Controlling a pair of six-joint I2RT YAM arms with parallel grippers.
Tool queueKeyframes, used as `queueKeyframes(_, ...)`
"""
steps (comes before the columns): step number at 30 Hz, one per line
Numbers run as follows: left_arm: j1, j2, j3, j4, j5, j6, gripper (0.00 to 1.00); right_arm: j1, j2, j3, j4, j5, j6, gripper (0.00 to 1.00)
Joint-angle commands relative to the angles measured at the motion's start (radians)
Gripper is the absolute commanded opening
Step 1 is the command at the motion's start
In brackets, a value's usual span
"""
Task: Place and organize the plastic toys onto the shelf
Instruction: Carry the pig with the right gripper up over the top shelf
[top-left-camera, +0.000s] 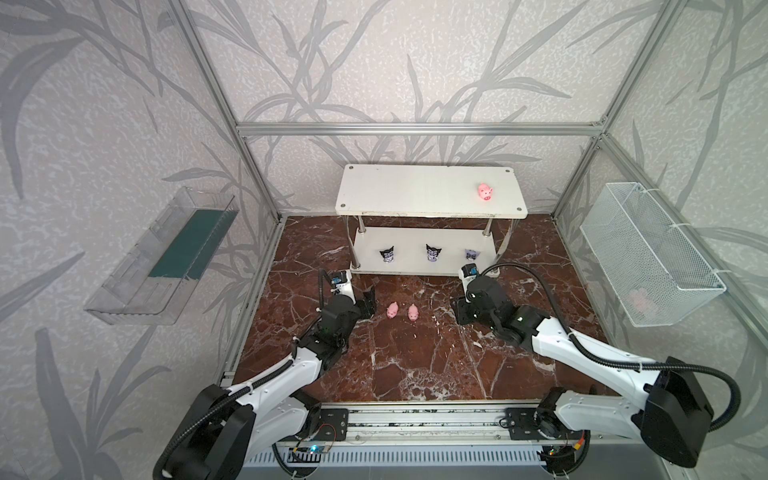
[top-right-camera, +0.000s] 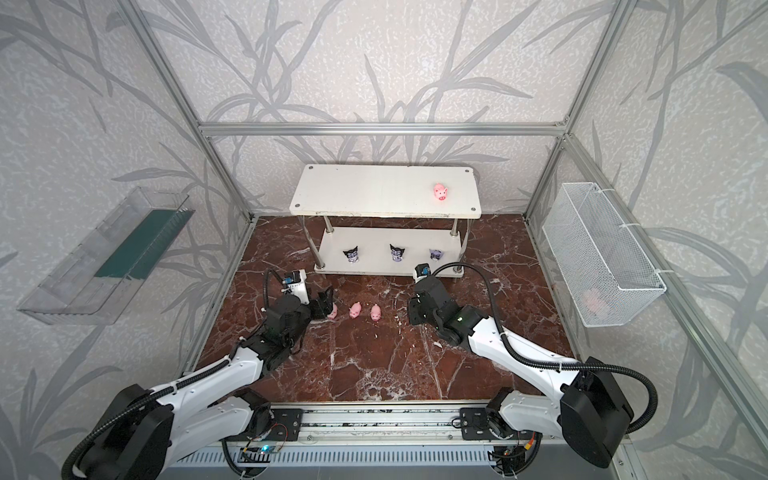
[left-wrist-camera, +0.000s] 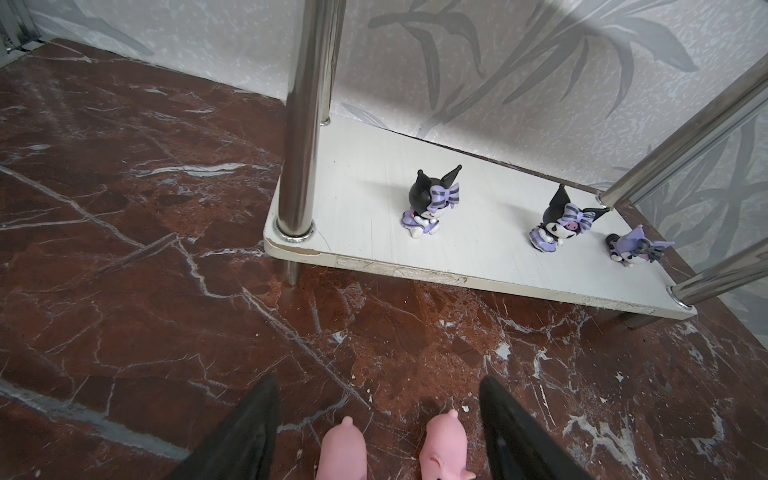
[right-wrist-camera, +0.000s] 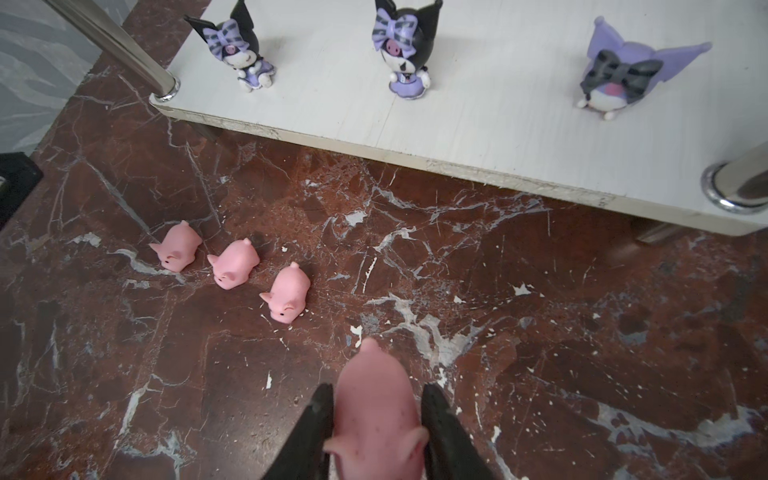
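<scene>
Red-brown marble floor (top-left-camera: 415, 365), leaf-print walls all round. At the back, against the wall, the white two-tier shelf (top-left-camera: 415, 187). Up on its top board, near the right end, one pink pig (top-left-camera: 484, 192), alone. Down on the lower board, a neat row of three horned figurines (top-left-camera: 433, 252), evenly spaced, the paler purple one at the right end. Out on the floor in front of the shelf, three loose pigs (right-wrist-camera: 234, 264) in a line, snouts away from the shelf. Over on the left, the left gripper (left-wrist-camera: 378, 382) well above the floor by that line, fingers (left-wrist-camera: 245, 432) spread wide, gripping nothing; two of the pigs visible between them in the left wrist view, touched by neither. And on the right, the right gripper (right-wrist-camera: 378, 388) pinched in on a fifth pig (right-wrist-camera: 374, 415), black fingers pressed against both flanks, lifted well clear of the floor.
</scene>
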Motion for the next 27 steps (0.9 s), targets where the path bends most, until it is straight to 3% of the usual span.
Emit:
queueKeyframes(1,0.004,-0.014,-0.002,-0.009,-0.004,-0.007,0.74,-0.004,-0.03,0.059,-0.018,-0.011,-0.013,0.35)
queueKeyframes(15,0.005,-0.007,0.002,-0.007,-0.002,-0.006,0.74,-0.005,-0.14,0.308,-0.175,0.022,-0.115,0.31)
queueKeyframes(27,0.005,-0.002,-0.004,-0.002,0.002,-0.01,0.74,-0.004,-0.025,0.682,-0.238,0.077,-0.255,0.31)
